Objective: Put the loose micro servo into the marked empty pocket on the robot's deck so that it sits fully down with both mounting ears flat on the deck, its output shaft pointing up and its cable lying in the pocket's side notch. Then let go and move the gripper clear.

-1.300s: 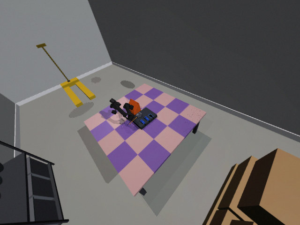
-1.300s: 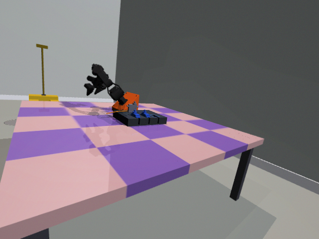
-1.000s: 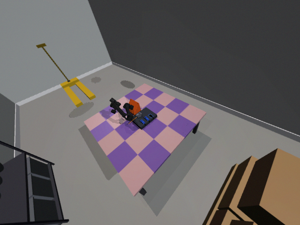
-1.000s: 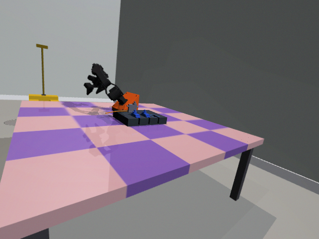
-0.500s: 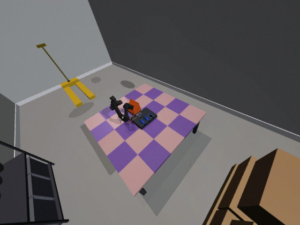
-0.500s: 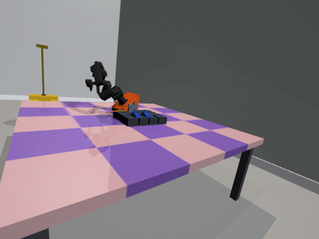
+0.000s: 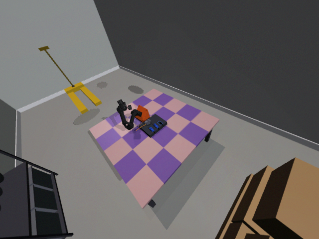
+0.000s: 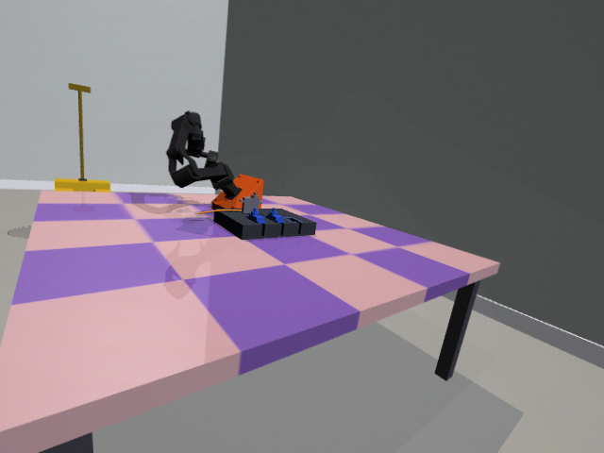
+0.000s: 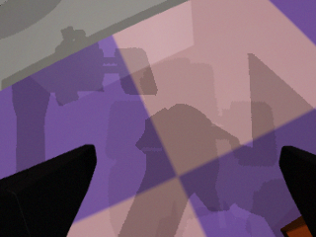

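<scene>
The loose grey servo (image 7: 147, 121) (image 8: 250, 205) stands upright on the back part of the black deck (image 7: 156, 118) (image 8: 251, 231), its body and ears well above the deck top. Its orange cable (image 7: 140, 127) (image 8: 219, 210) reaches out past the deck's edge. The blue-outlined empty pocket (image 7: 160, 123) (image 8: 293, 220) is at the deck's far end, beyond two blue servos. My gripper (image 9: 187, 154) is open and empty, raised over the table away from the servo and deck. The servo is outside the wrist view. Its seating details are too small to tell.
Blue servos (image 7: 151, 129) (image 8: 256, 216) sit in the deck. An orange angled block (image 7: 142, 113) (image 8: 252, 189) stands beside the arm base and the deck's back edge. The chequered table (image 7: 148, 151) (image 8: 293, 302) (image 9: 212, 30) carries everything. Its edge shows in the wrist view.
</scene>
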You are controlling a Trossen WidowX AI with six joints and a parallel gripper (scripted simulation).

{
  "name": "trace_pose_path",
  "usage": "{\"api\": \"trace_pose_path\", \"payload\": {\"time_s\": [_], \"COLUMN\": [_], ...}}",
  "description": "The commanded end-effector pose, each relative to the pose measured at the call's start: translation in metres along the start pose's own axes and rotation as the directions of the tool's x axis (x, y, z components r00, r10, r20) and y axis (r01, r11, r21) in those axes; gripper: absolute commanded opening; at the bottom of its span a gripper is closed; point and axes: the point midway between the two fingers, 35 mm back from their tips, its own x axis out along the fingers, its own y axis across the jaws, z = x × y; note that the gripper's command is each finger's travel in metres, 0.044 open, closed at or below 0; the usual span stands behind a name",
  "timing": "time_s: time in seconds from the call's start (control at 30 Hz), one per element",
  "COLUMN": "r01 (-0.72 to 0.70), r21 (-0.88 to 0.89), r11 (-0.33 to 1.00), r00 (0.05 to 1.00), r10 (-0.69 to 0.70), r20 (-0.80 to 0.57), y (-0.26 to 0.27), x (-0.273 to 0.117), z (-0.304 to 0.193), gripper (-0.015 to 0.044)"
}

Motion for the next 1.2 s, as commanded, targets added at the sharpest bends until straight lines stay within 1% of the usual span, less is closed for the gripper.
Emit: {"api": "trace_pose_path", "payload": {"time_s": [0.0,0.23,0.5,0.87,1.17], "r01": [0.053,0.122,0.167,0.165,0.114], "r21": [0.129,0.347,0.577,0.829,0.955], "r11": [0.99,0.93,0.799,0.535,0.274], "r00": [0.998,0.987,0.964,0.919,0.876], "r10": [-0.057,-0.152,-0.256,-0.388,-0.482], "r20": [0.028,0.06,0.076,0.067,0.033], "y": [-0.01,-0.029,-0.051,-0.084,-0.111], "x": [-0.002,-0.008,-0.016,-0.032,-0.048], "z": [0.01,0.024,0.037,0.048,0.051], "gripper": [0.044,0.044,0.044,0.044,0.044]}}
